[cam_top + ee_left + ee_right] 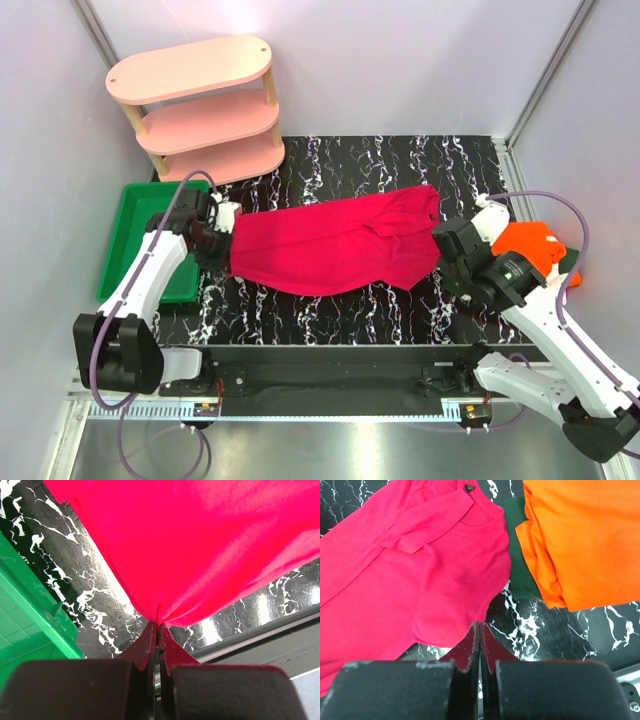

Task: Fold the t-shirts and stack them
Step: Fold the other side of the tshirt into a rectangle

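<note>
The crimson t-shirt [340, 245] is stretched across the middle of the black marbled table, and also shows in the left wrist view [200, 545] and the right wrist view [420, 570]. My left gripper [226, 238] is shut on its left edge, with cloth bunched at the tips [157, 625]. My right gripper [441, 256] is shut and empty near its right end [480, 625]. The folded orange t-shirt [528, 247] lies at the right edge [585, 540], on top of the dark green t-shirt [520, 575], which shows only as a strip.
A green plastic tray [140, 250] sits at the table's left edge, close beside my left gripper [30, 630]. A pink three-tier shelf [200, 100] stands at the back left. Grey walls enclose the table on three sides.
</note>
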### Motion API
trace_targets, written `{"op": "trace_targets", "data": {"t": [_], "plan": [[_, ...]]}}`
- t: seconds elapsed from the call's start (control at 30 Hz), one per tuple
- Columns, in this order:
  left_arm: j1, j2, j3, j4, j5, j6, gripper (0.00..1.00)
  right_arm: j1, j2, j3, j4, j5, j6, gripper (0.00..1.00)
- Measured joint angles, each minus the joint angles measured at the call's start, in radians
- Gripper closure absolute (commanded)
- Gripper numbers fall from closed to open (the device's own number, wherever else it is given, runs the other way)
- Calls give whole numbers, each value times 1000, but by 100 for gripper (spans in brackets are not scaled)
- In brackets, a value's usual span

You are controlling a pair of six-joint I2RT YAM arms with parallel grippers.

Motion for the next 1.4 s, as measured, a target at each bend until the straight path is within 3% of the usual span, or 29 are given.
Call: {"op": "trace_targets", "data": {"t": [0.37,0.87,1.4], "plan": [[0,77,21,19,-2,-19,100,-16,211,48,161,30,-89,100],[7,209,80,93,-34,-50,100,-265,446,133,426,-34,-240,100],[53,250,92,150,-89,-73,100,-313,751,336,544,-84,-322,100]]}}
